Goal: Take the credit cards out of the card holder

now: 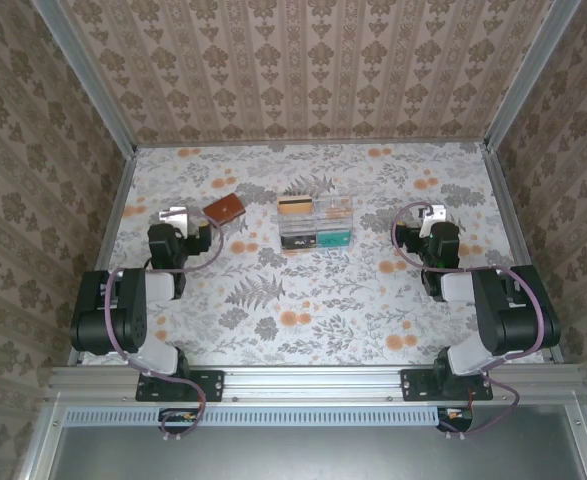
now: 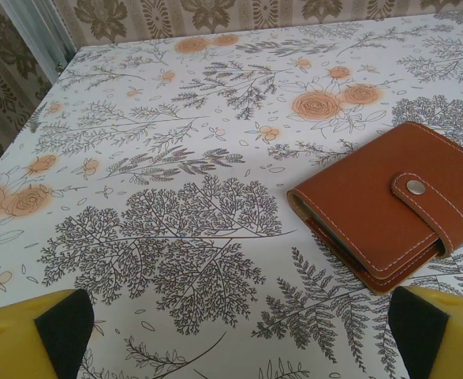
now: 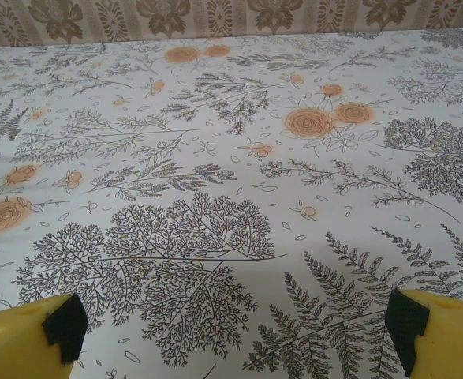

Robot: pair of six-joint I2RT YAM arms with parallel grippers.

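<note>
Top external view: the small flat reddish-brown leather-look card holder [image 1: 225,207] lies on the floral-patterned table [image 1: 323,300], towards the far left, just beside the left gripper [image 1: 176,216] and well apart from the right gripper [image 1: 431,213]. A clear plastic compartment box [image 1: 313,222] sits between the two arms at mid-table. It probably stands by as a tray for the cards. Both arms are folded low near their bases, which looks like a starting pose, with nothing yet taken out.

Left wrist view: the card holder [image 2: 389,205] lies flat and closed at the right of the picture. Its stitched strap [image 2: 432,213] is folded over the edge and fastened by a metal snap [image 2: 414,186], so the cards are locked in until that strap is popped. The left gripper [image 2: 240,328] has its yellow fingers spread wide and pinches nothing. It points past the holder's left side, so I judge it would need to shift right before grasping.

Right wrist view: the right gripper [image 3: 233,330] is also spread wide and empty, over bare patterned cloth, probably waiting to brace the holder.
</note>
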